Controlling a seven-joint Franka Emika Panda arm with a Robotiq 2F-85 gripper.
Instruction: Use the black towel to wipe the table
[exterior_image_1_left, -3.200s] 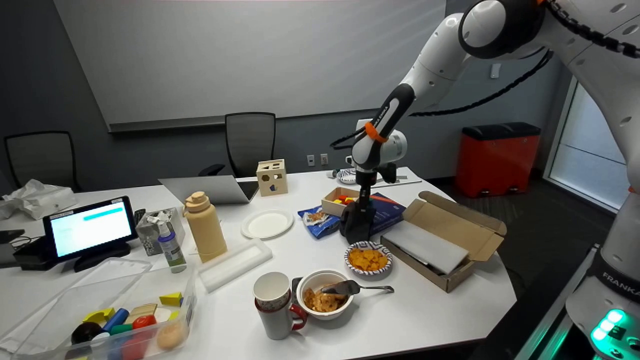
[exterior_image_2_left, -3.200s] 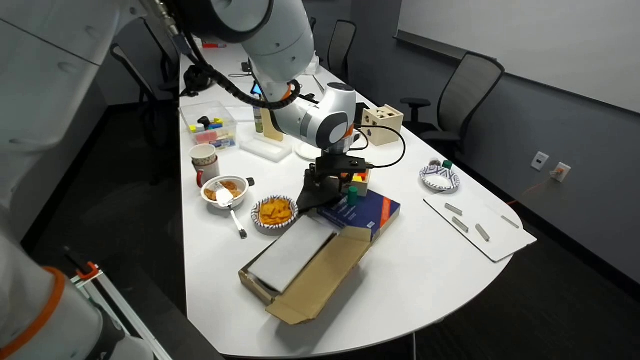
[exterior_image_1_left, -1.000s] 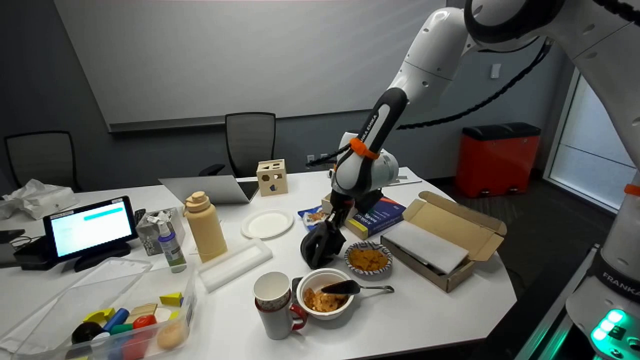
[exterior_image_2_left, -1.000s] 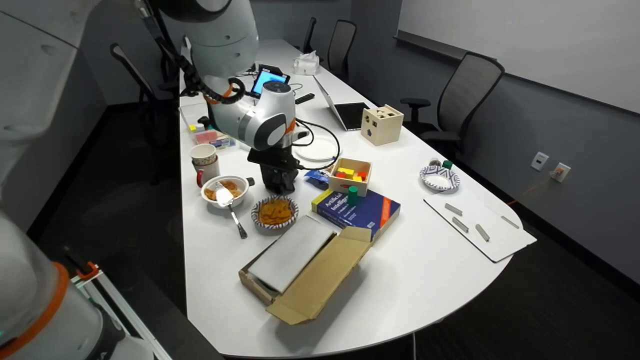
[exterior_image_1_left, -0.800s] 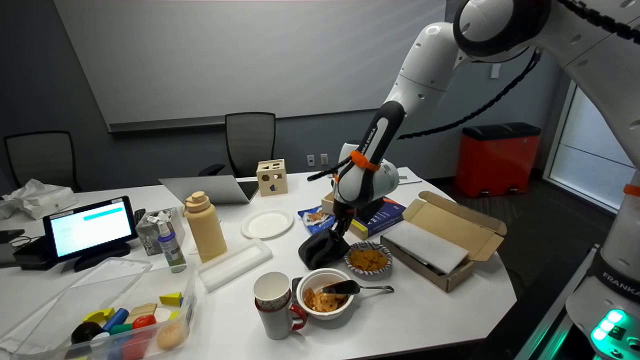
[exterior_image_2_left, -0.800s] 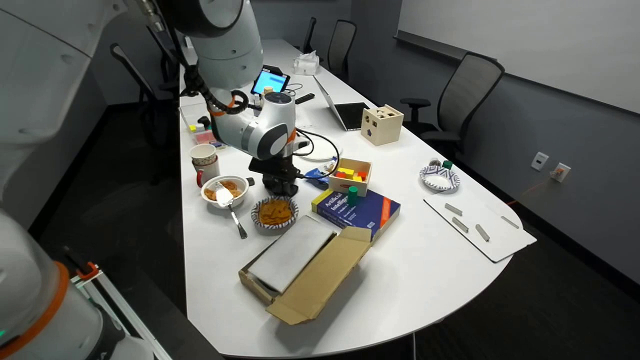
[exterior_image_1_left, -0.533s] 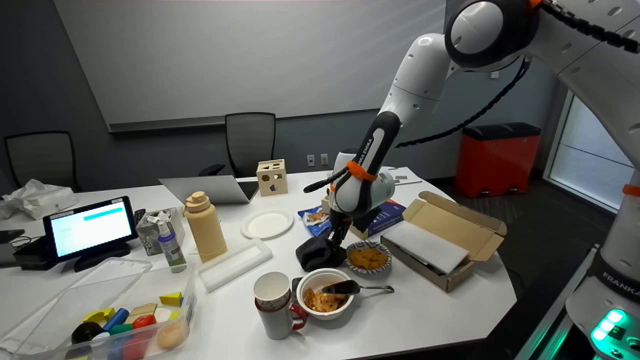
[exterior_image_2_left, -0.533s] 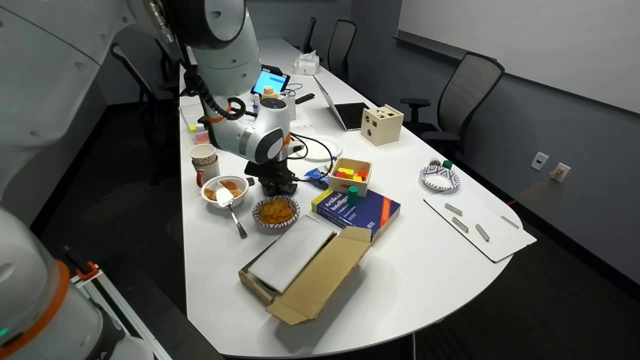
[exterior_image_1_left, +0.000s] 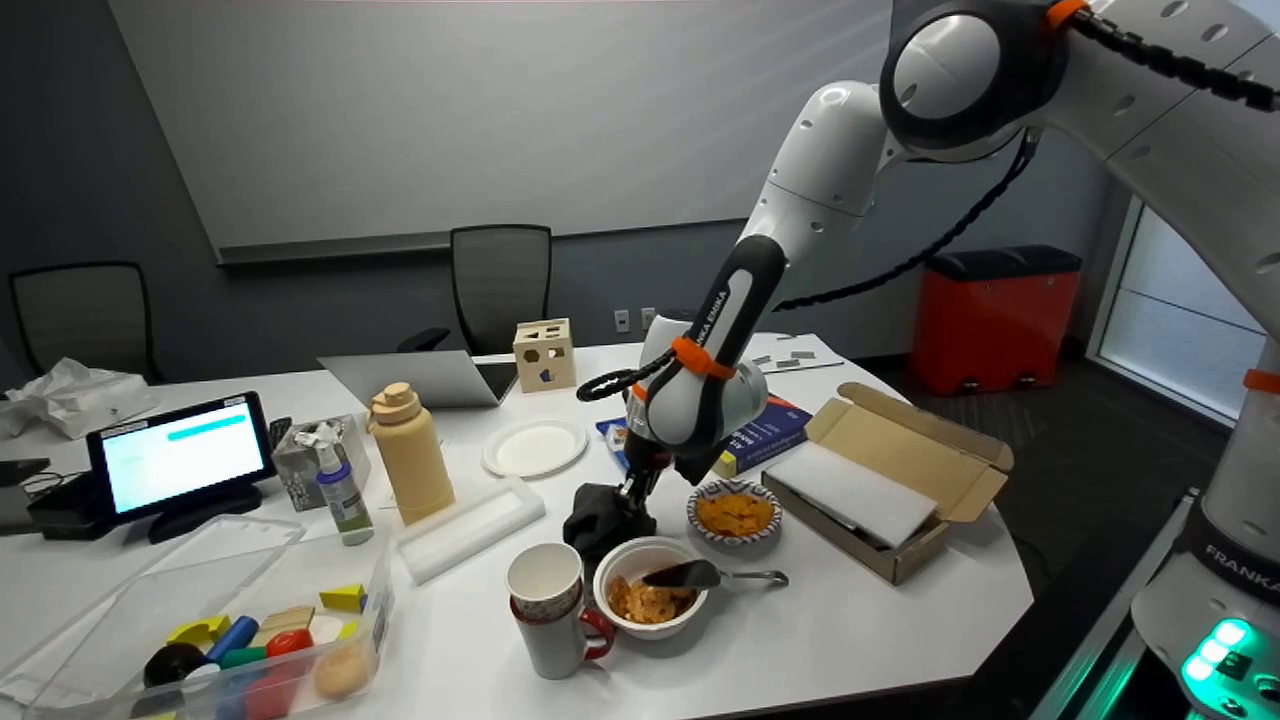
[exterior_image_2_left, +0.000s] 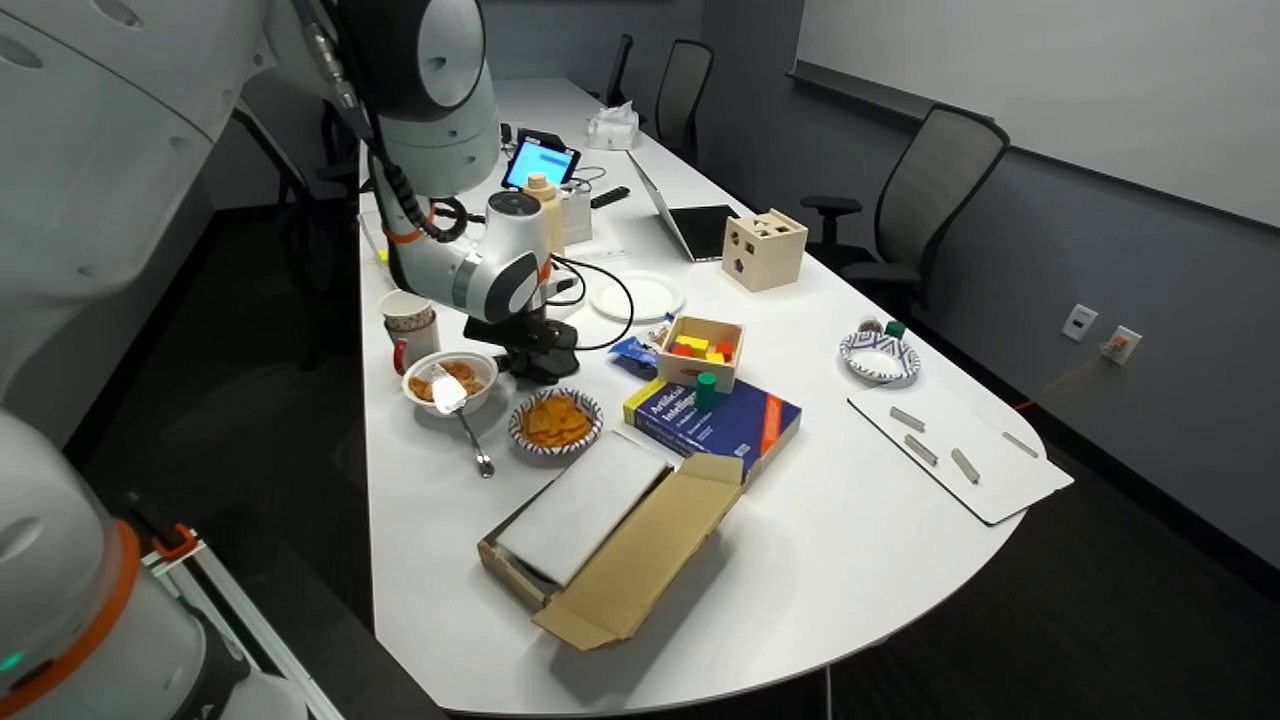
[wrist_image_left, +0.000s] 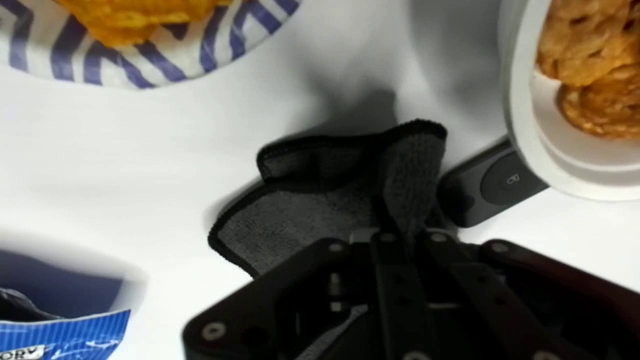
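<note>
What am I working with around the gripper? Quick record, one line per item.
gripper: shut on black towel
towel: bunched, partly folded; pressure on table unclear
beside towel: dark remote-like device, contact unclear
white bowl: brown food inside; spatula extends over its rim
patterned bowl: orange chips; apart from towel
blue bag: apart from towel

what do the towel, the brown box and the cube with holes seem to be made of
The towel: matte cloth, perhaps microfibre; fine nap, soft folds, dark edging.
The box: matte cardboard, most likely; plain brown with folded flaps.
The cube: probably smooth, pale wood; light tan faces, but no grain is clear.
</note>
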